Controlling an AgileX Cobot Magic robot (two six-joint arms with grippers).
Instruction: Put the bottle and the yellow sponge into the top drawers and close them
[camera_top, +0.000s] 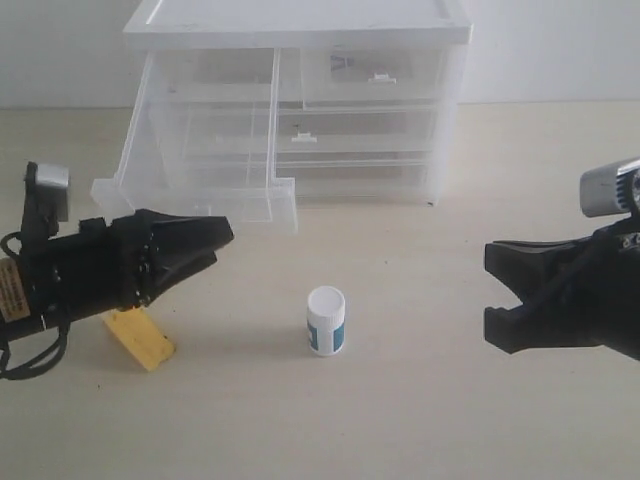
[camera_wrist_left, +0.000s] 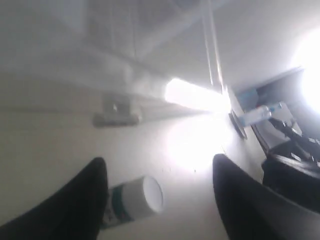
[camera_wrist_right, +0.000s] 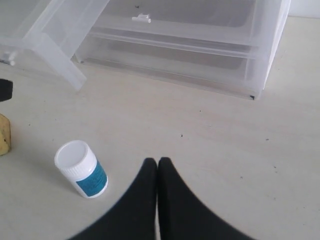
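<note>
The white bottle (camera_top: 326, 320) with a blue-teal label stands upright on the table in front of the cabinet. The yellow sponge (camera_top: 141, 338) lies at the left, partly under my left gripper (camera_top: 214, 248), which is open and holds nothing. In the left wrist view the bottle (camera_wrist_left: 134, 199) shows beyond the spread fingers of the left gripper (camera_wrist_left: 160, 160). The top left drawer (camera_top: 200, 190) is pulled far out and sags forward. The top right drawer (camera_top: 375, 75) is closed. My right gripper (camera_wrist_right: 158, 161) is shut and empty, to the right of the bottle (camera_wrist_right: 82, 169).
The white cabinet (camera_top: 300, 25) stands at the back centre, with two full-width lower drawers (camera_top: 350, 135) closed. The open drawer's front (camera_wrist_right: 55, 55) hangs above the table near the left arm. A sliver of the sponge (camera_wrist_right: 4, 134) shows at the right wrist view's edge.
</note>
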